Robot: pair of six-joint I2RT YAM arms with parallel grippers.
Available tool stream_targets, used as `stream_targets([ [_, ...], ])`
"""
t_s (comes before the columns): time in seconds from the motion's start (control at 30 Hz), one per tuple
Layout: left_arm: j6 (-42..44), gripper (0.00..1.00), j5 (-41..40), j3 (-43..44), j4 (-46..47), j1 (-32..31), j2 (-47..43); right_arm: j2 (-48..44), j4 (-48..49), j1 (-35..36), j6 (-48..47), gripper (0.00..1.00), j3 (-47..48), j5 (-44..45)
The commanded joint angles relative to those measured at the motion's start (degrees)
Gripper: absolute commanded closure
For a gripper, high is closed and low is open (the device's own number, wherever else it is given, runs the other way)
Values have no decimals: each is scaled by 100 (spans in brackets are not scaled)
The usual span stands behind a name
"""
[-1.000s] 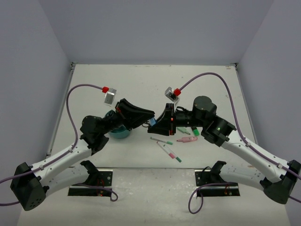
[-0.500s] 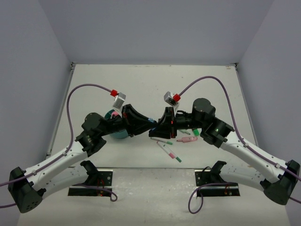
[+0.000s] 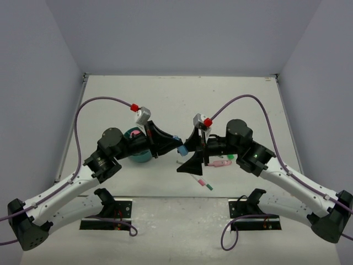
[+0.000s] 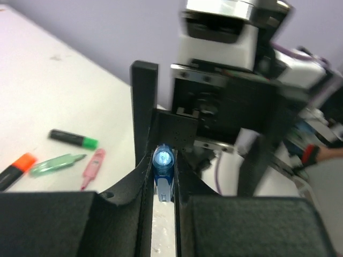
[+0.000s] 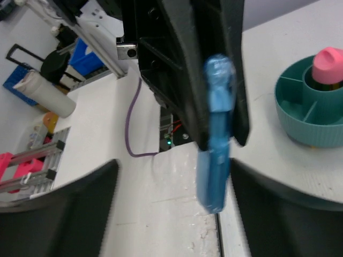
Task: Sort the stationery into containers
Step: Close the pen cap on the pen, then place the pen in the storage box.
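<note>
Two grippers faced at centre frame | light-blue pen (image 5: 215,128) clamped mid-air by left gripper (image 3: 175,144) | right gripper (image 3: 188,154) spread wide, nothing held | handover judged: teal organizer (image 5: 300,126) is sited left of centre, nearer the left arm.

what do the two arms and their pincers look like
The left arm and right arm are white links with black joints. The left pincer and right pincer are black. Each carries a looping purple cable with a red plug.
</note>
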Motion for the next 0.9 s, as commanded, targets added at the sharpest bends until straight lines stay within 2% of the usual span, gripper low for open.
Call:
stream_targets([
  [0.0,313,100,-2564,496,-1443,37,210,-147,-365,27,27,1,-65,1368],
  [0.03,279,100,-2985,544,-1737,37,305,-147,-436,30,64,1,-108,1666],
  [0.2,215,100,-4642,679,-2043,30,583,-208,-626,31,159,1,-317,3086],
  [0.3,306,100,-5559,1042,-2404,37,1085,-263,-602,24,224,1,-507,3548],
  [0.47,387,100,-6658,1633,-2729,63,1883,-276,-600,24,206,1,-657,3824],
  [0.6,404,100,-7019,1746,-2781,248,2281,-396,-562,28,142,1,-820,3980],
  [0.87,354,100,-7206,1877,-2961,734,2686,-451,-498,24,124,1,-913,3988],
])
